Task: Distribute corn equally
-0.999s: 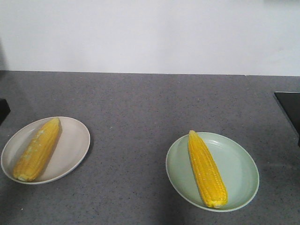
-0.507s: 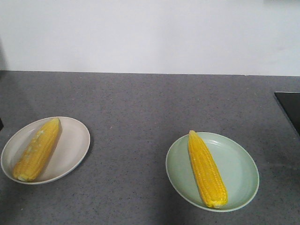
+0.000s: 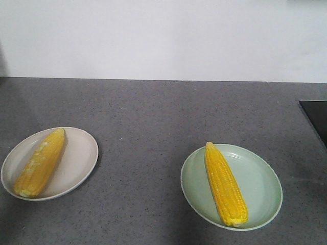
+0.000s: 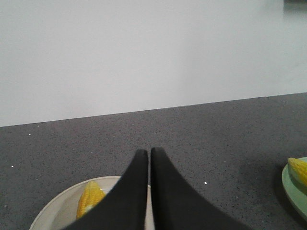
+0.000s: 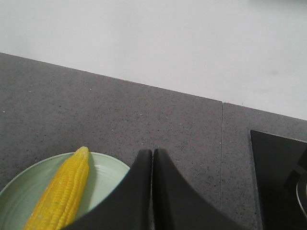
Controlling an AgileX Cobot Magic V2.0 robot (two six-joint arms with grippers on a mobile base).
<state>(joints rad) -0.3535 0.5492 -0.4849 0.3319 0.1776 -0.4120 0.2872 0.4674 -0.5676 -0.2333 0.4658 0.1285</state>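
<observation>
One corn cob (image 3: 40, 163) on beige plate (image 3: 82, 153), one cob (image 3: 225, 184) on green plate (image 3: 260, 184): evenly shared. Left gripper (image 4: 148, 152) and right gripper (image 5: 152, 152) pressed together, empty, raised. Probably finished; nothing left but retreat.

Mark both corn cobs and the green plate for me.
Left corn cob (image 3: 40, 163), front view, mid-length on its kernels.
Right corn cob (image 3: 225, 184), front view, middle of the cob.
Green plate (image 3: 261, 186), front view, bare surface right of the cob.

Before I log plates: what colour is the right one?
Pale green plate, clearest in the front view.
</observation>
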